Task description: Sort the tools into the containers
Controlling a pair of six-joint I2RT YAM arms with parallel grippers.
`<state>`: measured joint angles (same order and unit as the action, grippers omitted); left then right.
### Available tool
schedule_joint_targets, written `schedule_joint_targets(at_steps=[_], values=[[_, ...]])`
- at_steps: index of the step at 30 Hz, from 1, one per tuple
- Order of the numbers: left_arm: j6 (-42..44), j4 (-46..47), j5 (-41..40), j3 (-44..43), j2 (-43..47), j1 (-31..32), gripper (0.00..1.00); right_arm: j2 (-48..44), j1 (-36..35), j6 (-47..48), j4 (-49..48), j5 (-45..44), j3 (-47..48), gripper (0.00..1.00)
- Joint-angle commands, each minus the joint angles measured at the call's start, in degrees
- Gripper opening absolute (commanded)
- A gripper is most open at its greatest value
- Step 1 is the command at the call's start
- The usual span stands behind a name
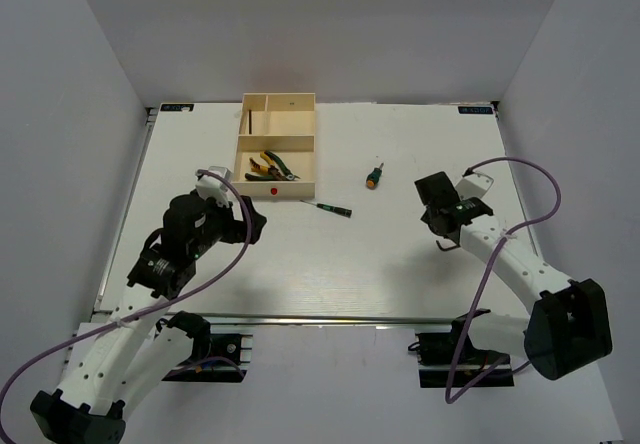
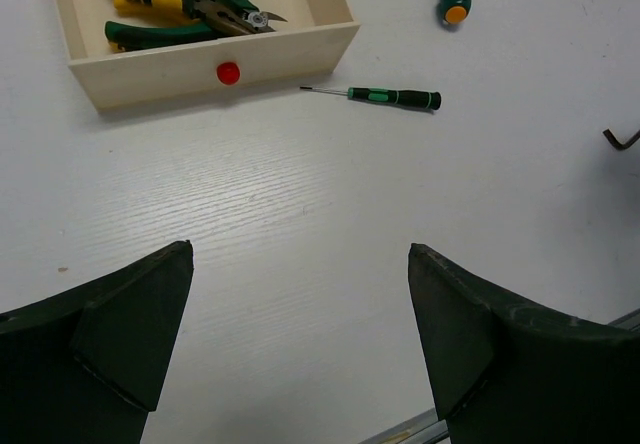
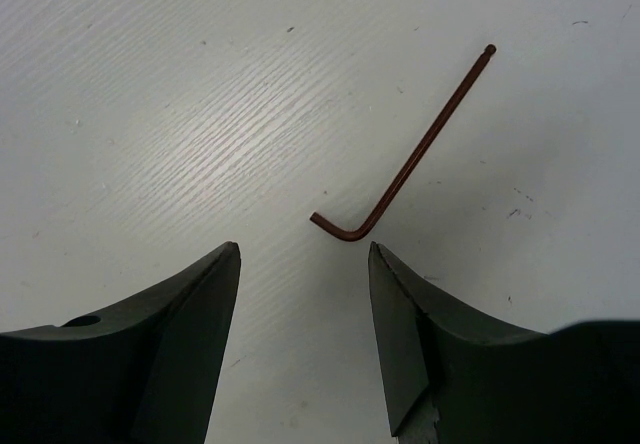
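The cream tray [image 1: 300, 190] stands at the back left of the table, with a red dot [image 1: 275, 190] on its front wall. Its large near compartment holds yellow-handled pliers [image 2: 140, 4] and green-handled pliers [image 2: 160, 34]. A thin green-handled screwdriver [image 1: 332, 207] lies just right of the tray, and a stubby screwdriver [image 1: 374, 175] lies further right. A dark L-shaped hex key [image 3: 405, 169] lies on the table just ahead of my right gripper [image 3: 305, 249], which is open and empty. My left gripper [image 2: 300, 254] is open and empty, above bare table in front of the tray [image 2: 150, 76].
Of the tray's two smaller back compartments [image 1: 290, 119], the left one holds a thin dark item and the other looks empty. A metal rail [image 1: 320, 318] runs along the table's near edge. White walls enclose the left, back and right sides. The hex key also shows at the right edge of the left wrist view [image 2: 620, 141].
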<state>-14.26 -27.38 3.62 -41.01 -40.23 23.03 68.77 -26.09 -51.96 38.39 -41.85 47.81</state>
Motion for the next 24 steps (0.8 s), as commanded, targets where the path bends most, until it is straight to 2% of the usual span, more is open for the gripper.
schedule_joint_targets(at_steps=[1,10,15,24], values=[[-0.5,-0.31,-1.6,-0.29,1.03,0.0,0.98,0.31,3.83,3.0,-2.79,1.85,1.67,0.6],[-0.42,-0.49,-1.77,-0.21,1.82,0.0,0.98,4.61,14.57,5.12,-4.2,10.8,-1.75,0.56],[-0.42,-0.49,-1.24,-0.12,1.21,0.0,0.98,4.79,19.92,6.35,-9.47,17.05,-5.88,0.53],[-0.33,-0.49,-0.98,-0.12,1.12,0.0,0.98,7.25,25.3,9.51,-13.51,23.38,-8.79,0.48]])
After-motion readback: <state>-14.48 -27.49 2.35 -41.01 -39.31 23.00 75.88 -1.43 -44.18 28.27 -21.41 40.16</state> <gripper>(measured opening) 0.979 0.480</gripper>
